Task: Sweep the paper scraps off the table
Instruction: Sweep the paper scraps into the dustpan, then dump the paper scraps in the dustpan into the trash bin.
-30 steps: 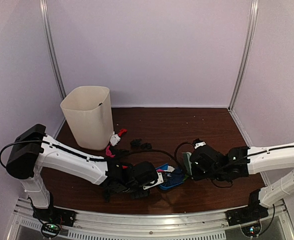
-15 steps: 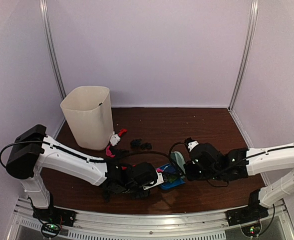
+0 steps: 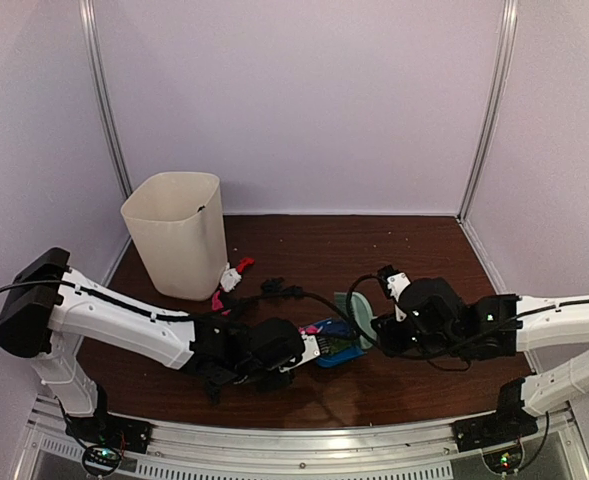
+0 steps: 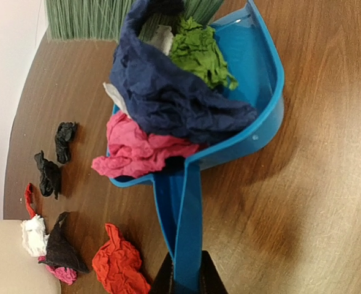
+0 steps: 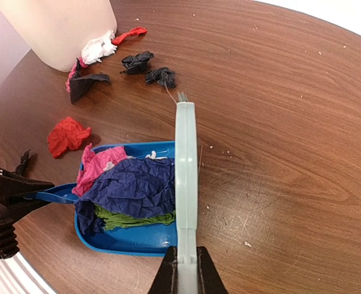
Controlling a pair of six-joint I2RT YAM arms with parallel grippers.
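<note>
Paper scraps (image 5: 68, 136): roughly seven loose, four in one dustpan (image 5: 131, 242).

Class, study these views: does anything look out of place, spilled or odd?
Yes. A pink scrap hangs over the rim of the heaped blue dustpan. A red scrap and black scraps lie loose on the table near the bin.

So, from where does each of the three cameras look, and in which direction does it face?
Top external: high behind the robot, facing down over the table; left arm and right arm show.
Left wrist: on the left arm, facing along the dustpan handle; left fingers show, gripping it.
Right wrist: on the right arm, facing along the brush toward the bin; right fingers show.
Shared: both wrist views show the dustpan holding paper scraps.
</note>
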